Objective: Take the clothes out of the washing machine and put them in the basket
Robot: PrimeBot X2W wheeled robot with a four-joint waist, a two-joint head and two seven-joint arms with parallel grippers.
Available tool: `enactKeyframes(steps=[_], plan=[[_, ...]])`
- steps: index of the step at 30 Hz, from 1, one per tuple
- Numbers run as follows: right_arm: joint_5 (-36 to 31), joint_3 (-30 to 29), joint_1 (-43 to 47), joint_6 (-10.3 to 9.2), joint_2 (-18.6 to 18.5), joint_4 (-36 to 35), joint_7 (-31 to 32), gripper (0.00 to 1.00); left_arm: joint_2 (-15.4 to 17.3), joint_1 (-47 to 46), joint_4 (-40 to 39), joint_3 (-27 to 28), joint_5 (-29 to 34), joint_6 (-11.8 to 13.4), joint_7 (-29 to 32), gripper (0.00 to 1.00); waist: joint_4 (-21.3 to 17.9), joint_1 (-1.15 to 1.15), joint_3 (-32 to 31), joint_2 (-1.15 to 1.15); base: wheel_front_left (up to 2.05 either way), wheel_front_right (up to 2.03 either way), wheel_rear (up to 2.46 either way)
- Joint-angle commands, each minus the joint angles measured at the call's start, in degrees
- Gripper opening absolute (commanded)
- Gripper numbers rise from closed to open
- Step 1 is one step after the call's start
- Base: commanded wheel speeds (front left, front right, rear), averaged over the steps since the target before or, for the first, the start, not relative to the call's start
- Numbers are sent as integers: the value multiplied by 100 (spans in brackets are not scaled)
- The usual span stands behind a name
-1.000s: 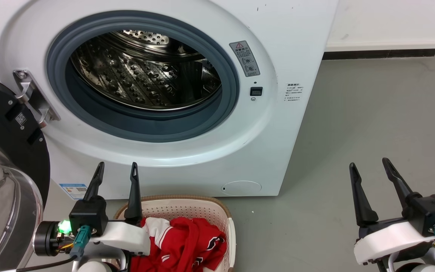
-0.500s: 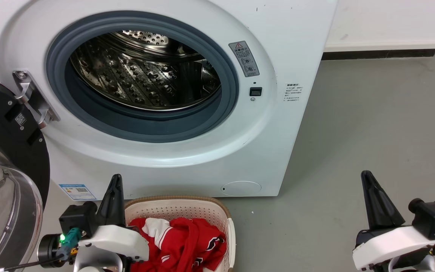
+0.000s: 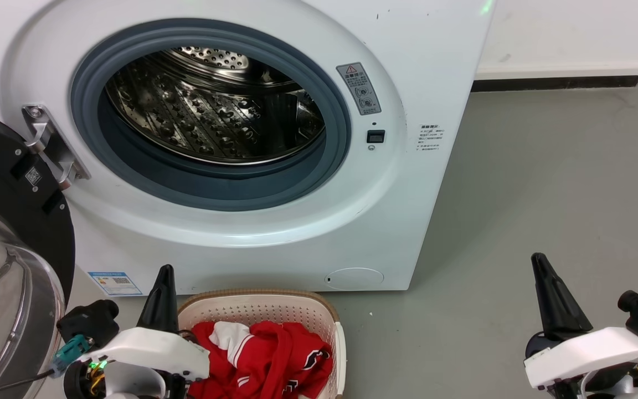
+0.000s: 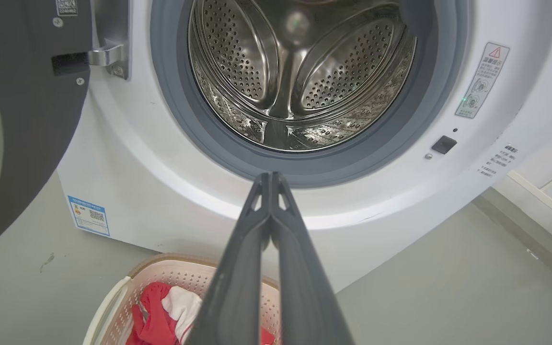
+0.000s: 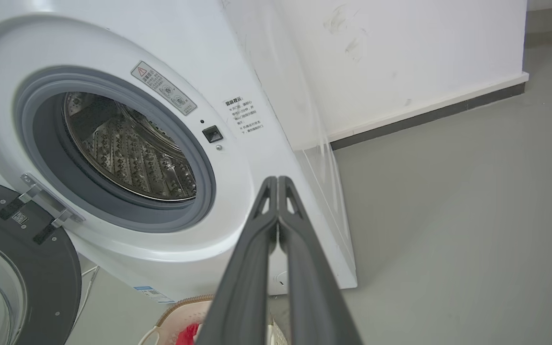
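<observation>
Clothes lay in basket beside left gripper, jaws pressed together, empty; right gripper likewise; soft, light; probably pinchable at any fold.

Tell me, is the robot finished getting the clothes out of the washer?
Looks finished! The washing machine looks empty inside, and the red clothes lie in the basket. The left pincer and right pincer are shut, holding nothing. No clothes are visibly left to fetch.
</observation>
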Motion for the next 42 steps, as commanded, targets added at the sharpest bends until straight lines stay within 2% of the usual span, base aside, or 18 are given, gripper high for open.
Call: enactKeyframes(steps=[1, 23, 42], plan=[[273, -3, -191, -1, -51, -22, 18, 0, 4, -163, -46, 57, -241, -50, 42, 0, 2, 0, -4, 0, 0, 0, 0], [2294, -60, -364, -2, -112, 398, 150, 0, -79, -246, 195, 313, -2126, -311, 370, 0, 24, 0, -72, 0, 0, 0, 0], [3609, -134, -475, -2, -125, 682, 265, 0, -137, -306, 358, 484, -3383, -487, 589, 0, 41, 0, -128, 0, 0, 0, 0]])
